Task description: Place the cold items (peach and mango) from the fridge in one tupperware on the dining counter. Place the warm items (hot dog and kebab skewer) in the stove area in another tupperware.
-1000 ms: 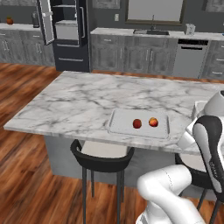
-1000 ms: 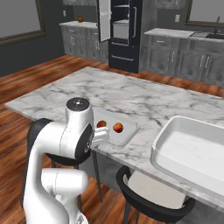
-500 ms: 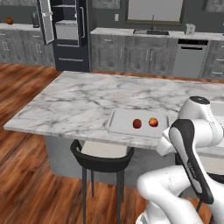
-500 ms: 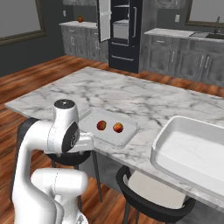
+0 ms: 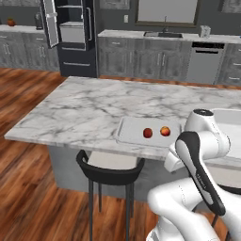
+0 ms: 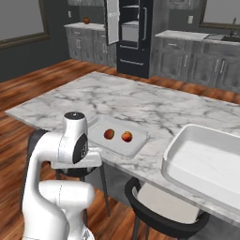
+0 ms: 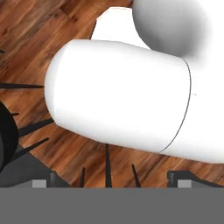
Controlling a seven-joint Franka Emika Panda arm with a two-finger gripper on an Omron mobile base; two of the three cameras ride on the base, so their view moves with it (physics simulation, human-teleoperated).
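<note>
The peach and mango, a redder fruit (image 5: 148, 133) (image 6: 109, 134) and a more orange one (image 5: 164, 131) (image 6: 126, 137), lie side by side in a shallow grey tupperware (image 5: 128, 131) (image 6: 140, 141) near the dining counter's front edge; which fruit is which I cannot tell. A larger white tupperware (image 6: 206, 161) (image 5: 231, 117) stands to its right. My arm is folded at the counter edge with the hand turned down. In the hand view my gripper (image 7: 111, 179) is open, its fingertips (image 7: 43, 181) wide apart over wood floor, nothing between them. The hot dog and kebab skewer are out of view.
A black stool (image 5: 110, 172) (image 6: 159, 215) stands under the counter edge beside me. The marble counter (image 5: 84, 106) stretches left. The black fridge (image 5: 70, 33) (image 6: 131, 28) stands open at the back, with grey cabinets and a sink alongside.
My arm has drawn back from the fruit tupperware and folded, the hand dropping toward the counter edge. The two fruits have stayed in place. The gripper has stayed open.
</note>
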